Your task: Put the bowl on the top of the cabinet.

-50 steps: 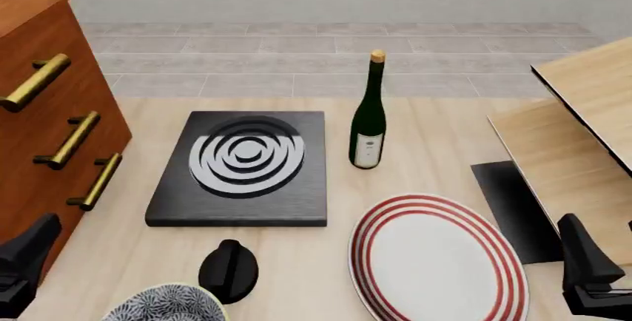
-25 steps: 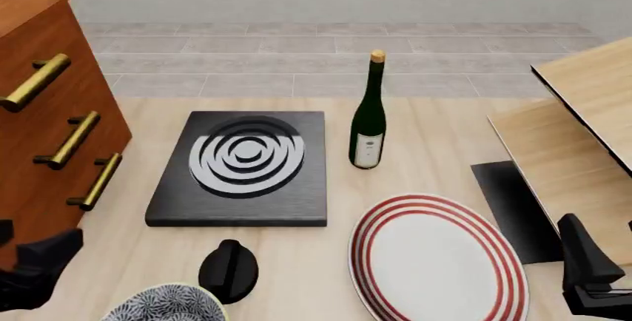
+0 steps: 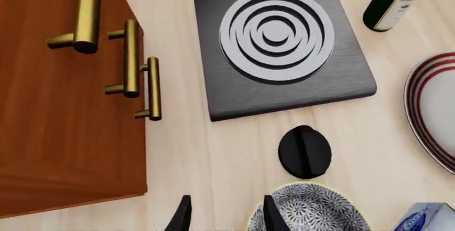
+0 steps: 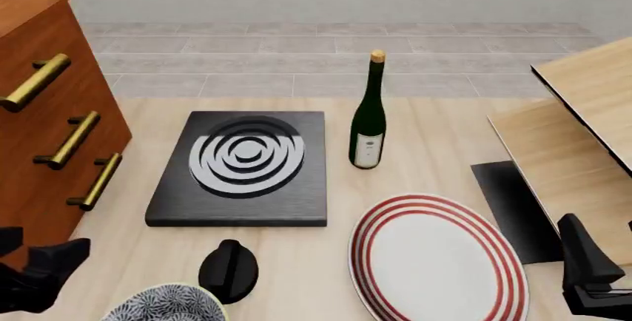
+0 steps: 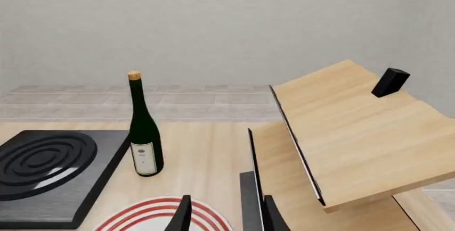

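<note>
Sitting on the table [image 4: 296, 262] at its near edge, the bowl [image 4: 166, 304] is just beside the black knob [image 4: 228, 269], with the cabinet [image 4: 44, 129] off to the left. The left fingers [image 3: 271, 216] are apart and empty, one tip over the bowl's rim. The right fingers [image 5: 271, 215] are apart too, to the right of the plate [image 4: 439, 258].

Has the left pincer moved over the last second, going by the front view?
Yes. The left pincer has swung rightward along the table's near edge, away from the cabinet and toward the bowl. The bowl itself has not shifted.
</note>
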Action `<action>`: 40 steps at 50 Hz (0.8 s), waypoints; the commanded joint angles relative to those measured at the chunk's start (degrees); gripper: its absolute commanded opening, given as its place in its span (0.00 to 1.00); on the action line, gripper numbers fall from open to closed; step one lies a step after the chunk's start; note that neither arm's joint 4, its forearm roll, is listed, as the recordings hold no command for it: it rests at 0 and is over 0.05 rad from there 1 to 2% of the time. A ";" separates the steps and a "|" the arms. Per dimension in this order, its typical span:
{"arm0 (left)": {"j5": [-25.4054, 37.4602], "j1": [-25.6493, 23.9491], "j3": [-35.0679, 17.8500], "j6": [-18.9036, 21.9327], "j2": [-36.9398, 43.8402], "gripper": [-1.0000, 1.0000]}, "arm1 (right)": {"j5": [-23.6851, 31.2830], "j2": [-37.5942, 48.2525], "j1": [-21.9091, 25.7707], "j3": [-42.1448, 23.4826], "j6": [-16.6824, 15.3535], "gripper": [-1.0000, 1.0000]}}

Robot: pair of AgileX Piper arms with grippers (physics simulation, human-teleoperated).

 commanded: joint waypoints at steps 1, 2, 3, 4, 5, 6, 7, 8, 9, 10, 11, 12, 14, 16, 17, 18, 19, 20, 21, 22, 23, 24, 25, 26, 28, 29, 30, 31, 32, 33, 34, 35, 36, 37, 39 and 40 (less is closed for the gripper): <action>1.79 -0.38 -1.82 0.17 0.35 1.00 | 0.00 0.00 0.00 0.00 0.00 1.00; 2.05 -0.45 -1.99 0.14 0.33 1.00 | 0.00 0.00 -0.02 0.00 0.00 1.00; 2.54 -0.64 -2.31 0.12 0.23 1.00 | 0.00 0.00 0.00 0.00 0.00 1.00; 3.06 -0.73 -2.83 0.03 0.33 1.00 | 0.00 0.00 0.00 0.00 0.02 1.00; 3.34 -0.84 -3.09 -0.03 0.36 1.00 | 0.00 0.00 0.00 0.00 -0.01 1.00; 3.89 -1.21 -3.46 0.03 0.14 1.00 | 0.00 -0.01 0.00 0.00 0.00 1.00; 4.26 -1.43 -3.66 0.04 0.07 1.00 | 0.00 0.00 0.00 0.00 0.00 1.00; 4.58 -1.61 -3.81 -0.10 0.17 1.00 | 0.00 0.00 0.00 0.00 0.00 1.00; 4.75 -1.64 -3.88 -0.07 0.27 1.00 | 0.00 -0.01 0.00 0.00 0.01 1.00; 4.75 -1.64 -3.89 -0.07 0.27 1.00 | 0.00 -0.01 0.00 0.00 0.01 1.00; 4.92 -1.79 -3.99 -0.10 0.34 1.00 | 0.00 0.00 0.01 0.00 -0.01 1.00; 5.28 -2.31 -3.98 -0.22 0.42 1.00 | 0.00 -0.02 -0.01 0.00 0.00 1.00; 5.76 -2.54 -4.30 -0.10 0.38 1.00 | 0.00 0.00 -0.01 0.00 -0.01 1.00; 6.32 -2.84 -4.74 -0.13 0.52 1.00 | 0.00 0.00 0.00 0.00 0.00 1.00; 6.89 -3.18 -4.99 -0.76 1.28 1.00 | 0.00 -0.01 -0.01 0.00 0.00 1.00; 7.07 -3.09 -5.27 -0.40 1.07 1.00 | 0.00 0.00 0.00 0.00 -0.01 1.00; 7.48 -3.21 -5.22 -0.74 1.47 1.00 | 0.00 0.00 0.00 0.00 -0.01 1.00; 7.50 -3.14 -5.21 -0.69 1.48 1.00 | 0.00 -0.01 -0.01 0.00 0.00 1.00; 7.55 -2.67 -5.27 -0.16 1.61 1.00 | 0.00 0.01 0.00 0.00 0.00 1.00; 7.60 -2.54 -5.26 -0.12 1.85 1.00 | 0.00 0.01 0.01 0.00 0.00 1.00; 7.79 -2.57 -5.41 -0.04 1.94 1.00 | 0.00 0.00 0.00 0.00 0.00 1.00; 7.88 -2.34 -5.53 0.01 2.26 1.00 | 0.00 0.00 -0.01 0.00 0.00 1.00; 8.17 -2.37 -5.57 -0.33 2.79 1.00 | 0.00 0.00 0.00 0.00 -0.01 1.00; 8.38 -2.36 -5.93 -0.33 2.93 1.00 | 0.00 -0.01 -0.01 0.00 0.00 1.00; 8.66 -2.44 -6.20 -0.43 3.19 1.00 | 0.00 0.01 0.00 0.00 0.00 1.00; 9.04 -2.63 -6.28 -0.60 3.34 1.00 | 0.00 0.00 0.00 0.00 -0.01 1.00; 9.20 -2.67 -6.31 -0.58 3.39 1.00 | 0.00 0.02 0.00 0.00 0.00 1.00; 9.56 -3.04 -6.23 -0.59 3.38 1.00 | 0.00 0.01 0.01 0.00 0.00 1.00; 9.74 -3.18 -6.14 -0.76 3.58 1.00 | 0.00 0.00 0.00 0.00 -0.01 1.00; 10.01 -3.34 -6.23 -0.52 3.59 1.00 | 0.00 0.01 0.00 0.00 0.00 1.00; 10.08 -3.33 -6.17 -0.36 3.70 1.00 | 0.00 0.00 0.00 0.00 -0.01 1.00; 10.49 -3.88 -6.10 -0.42 3.83 1.00 | 0.00 0.01 -0.01 0.00 0.01 1.00; 10.77 -4.12 -6.05 -0.24 3.91 1.00 | 0.00 0.00 -0.01 0.00 0.00 1.00; 10.92 -4.31 -5.99 -0.27 4.13 1.00 | 0.00 0.00 -0.01 0.00 0.00 1.00; 11.37 -4.84 -6.12 -0.29 4.28 1.00 | 0.00 0.01 -0.01 0.00 -0.01 1.00; 11.62 -5.09 -6.36 -0.29 4.28 1.00 | 0.00 0.00 0.00 0.00 0.01 1.00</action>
